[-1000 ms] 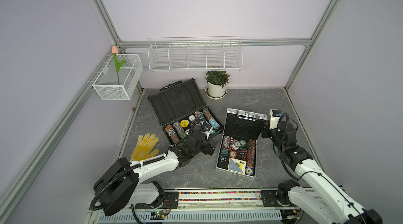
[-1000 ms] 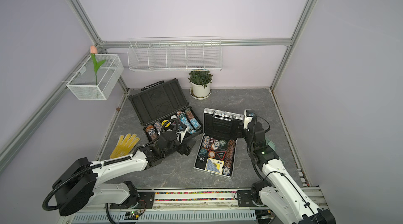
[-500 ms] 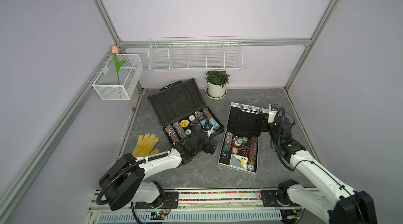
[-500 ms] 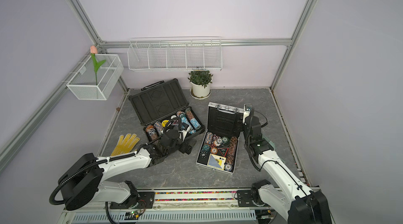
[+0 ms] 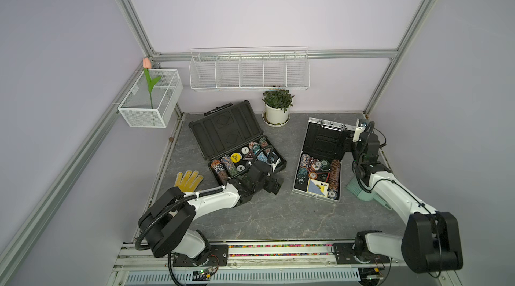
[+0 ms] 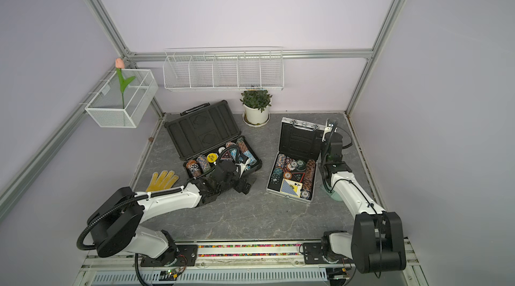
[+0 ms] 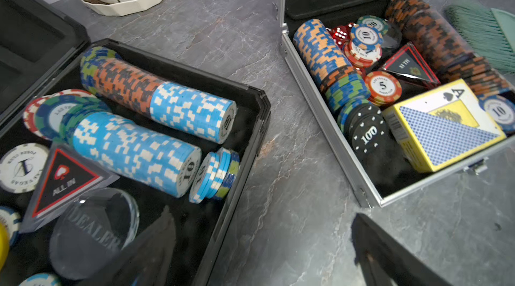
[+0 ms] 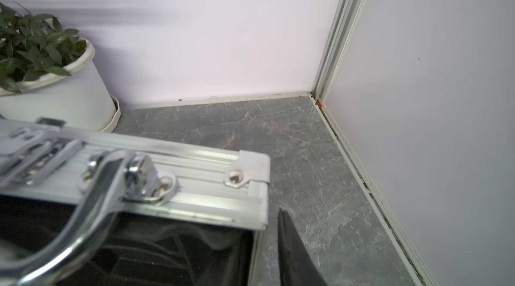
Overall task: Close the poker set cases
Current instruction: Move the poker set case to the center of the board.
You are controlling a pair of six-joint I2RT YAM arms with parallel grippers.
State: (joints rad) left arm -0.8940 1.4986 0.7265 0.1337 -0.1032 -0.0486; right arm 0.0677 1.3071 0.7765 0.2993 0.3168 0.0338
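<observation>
Shifted rightward, lid now steeper: smaller smooth silver aluminium poker case (image 5: 324,142), open, chips showing, near the right edge of the grey marbled worktop (image 5: 278,215). Larger dark-grey ribbed plastic poker case (image 5: 225,131), open, back-left of centre. Left gripper (image 5: 269,177) spread wide at its front corner. Right gripper (image 5: 348,146) at the silver lid's right edge; grip cannot be told.

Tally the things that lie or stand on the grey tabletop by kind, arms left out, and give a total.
Poker set cases: 2, dark-grey case and silver case, both open
Potted plant: 1
Yellow glove: 1
Green brush: 1
Total: 5
</observation>
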